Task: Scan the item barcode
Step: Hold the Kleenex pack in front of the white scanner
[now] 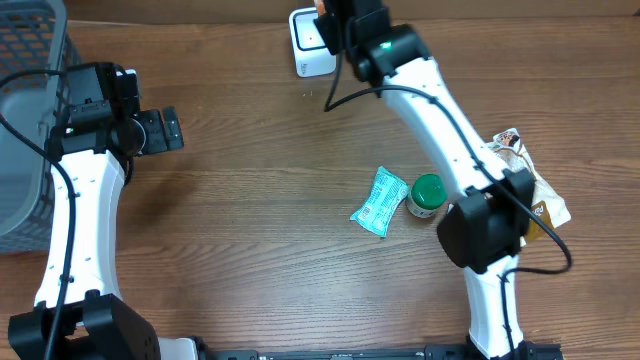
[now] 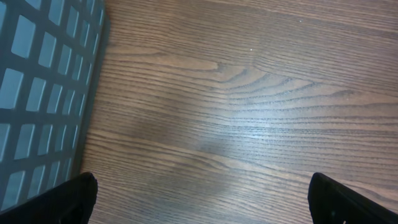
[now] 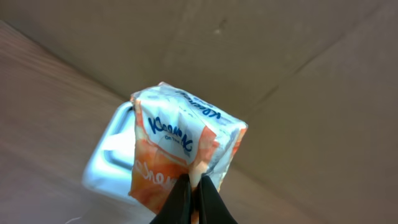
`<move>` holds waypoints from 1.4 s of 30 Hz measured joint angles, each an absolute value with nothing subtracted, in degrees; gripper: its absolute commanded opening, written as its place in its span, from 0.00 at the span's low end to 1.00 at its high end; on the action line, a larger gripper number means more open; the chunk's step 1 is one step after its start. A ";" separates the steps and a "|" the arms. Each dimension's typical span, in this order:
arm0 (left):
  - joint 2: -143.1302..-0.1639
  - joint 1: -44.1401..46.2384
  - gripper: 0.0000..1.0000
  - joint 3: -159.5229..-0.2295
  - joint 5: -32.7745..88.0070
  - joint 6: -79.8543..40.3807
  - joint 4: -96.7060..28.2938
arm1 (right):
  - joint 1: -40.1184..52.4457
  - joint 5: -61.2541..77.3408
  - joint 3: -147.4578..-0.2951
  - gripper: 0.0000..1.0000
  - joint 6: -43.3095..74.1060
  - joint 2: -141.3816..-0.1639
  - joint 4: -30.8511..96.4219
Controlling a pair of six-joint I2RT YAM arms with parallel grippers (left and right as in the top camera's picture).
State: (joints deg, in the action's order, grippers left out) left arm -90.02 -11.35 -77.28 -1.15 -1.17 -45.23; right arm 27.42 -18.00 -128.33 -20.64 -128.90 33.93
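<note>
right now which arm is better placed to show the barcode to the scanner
Right. The right gripper is shut on the tissue pack, close to the white scanner. The left gripper is open and empty beside the basket, far from both.

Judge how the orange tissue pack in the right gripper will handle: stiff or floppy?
Probably soft: the tissue pack wrinkles where the right gripper pinches its edge. Likely light, since that thin pinch holds it up by the scanner. Its glossy wrap might slip.
</note>
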 measured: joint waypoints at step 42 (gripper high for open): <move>-90.02 -11.35 1.00 -77.28 -1.15 -1.17 -45.23 | 32.45 -41.32 -128.33 0.04 -57.30 -149.77 6.20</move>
